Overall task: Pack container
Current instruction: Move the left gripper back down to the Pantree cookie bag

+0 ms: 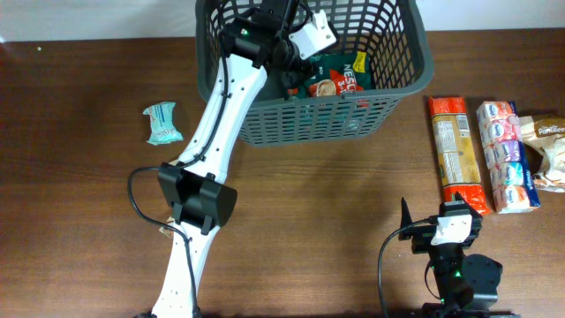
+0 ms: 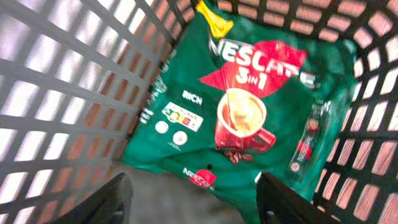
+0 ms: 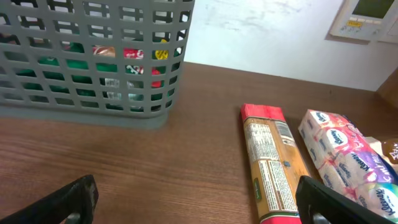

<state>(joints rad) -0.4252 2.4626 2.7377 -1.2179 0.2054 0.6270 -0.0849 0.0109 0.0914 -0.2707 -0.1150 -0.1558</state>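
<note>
The dark grey lattice container (image 1: pixel 402 84) stands at the back middle of the table. A green Nescafe 3in1 packet (image 1: pixel 335 78) lies inside it; the left wrist view shows the packet (image 2: pixel 249 106) leaning against the container's wall (image 2: pixel 68 93). My left gripper (image 1: pixel 296 66) reaches into the container, open and empty, its fingers (image 2: pixel 193 205) well above the packet. My right gripper (image 1: pixel 441 221) rests open and empty near the front right, well above the table (image 3: pixel 193 199).
A long orange pasta packet (image 1: pixel 455 150) (image 3: pixel 270 162), a pink-and-white tissue pack (image 1: pixel 505 157) (image 3: pixel 348 162) and a beige snack bag (image 1: pixel 547 146) lie at the right. A small teal packet (image 1: pixel 162 122) lies left of the container.
</note>
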